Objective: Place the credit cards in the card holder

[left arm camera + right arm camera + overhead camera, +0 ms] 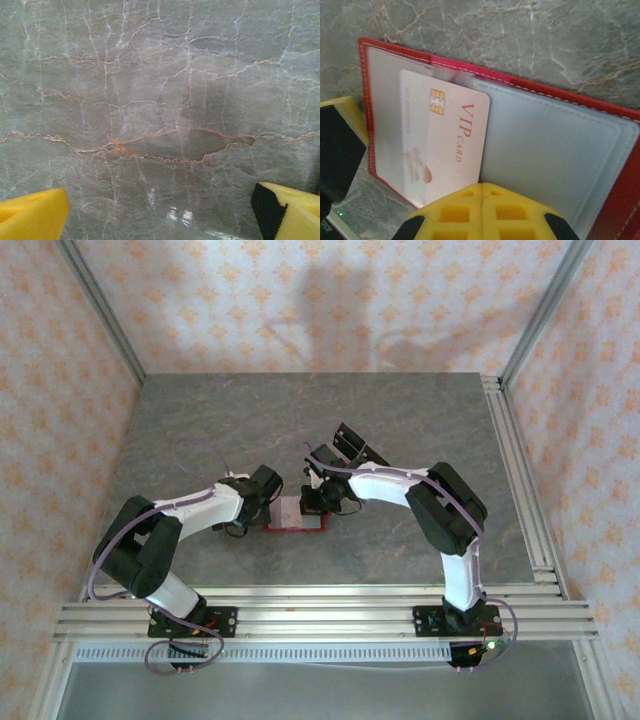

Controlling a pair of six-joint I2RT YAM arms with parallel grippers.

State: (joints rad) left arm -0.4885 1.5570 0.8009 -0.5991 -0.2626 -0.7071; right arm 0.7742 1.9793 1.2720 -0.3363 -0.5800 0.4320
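wallet: red, lying open and flat on table, btwn the two grippers.
card: pale pink, "vip card" print, partly tucked into wallet, rest sticking out.
right gripper: fingers together at card's near edge; can't tell if pinching it.
left gripper: fingers wide apart over bare table, just beside wallet.

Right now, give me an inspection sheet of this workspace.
Surface: grey veined marble table, glossy.
Job's things: red card holder lies open, pale inside up; one pale VIP card sits partly under its left clear pocket.
Clutter: black items at mid-table, too small to identify.
Pincers: left pincer open over marble; right pincer shut, tips at the card's near edge.
Cables: lilac cables, none crossing the holder.
Surroundings: patterned walls; aluminium rails along the near edge.
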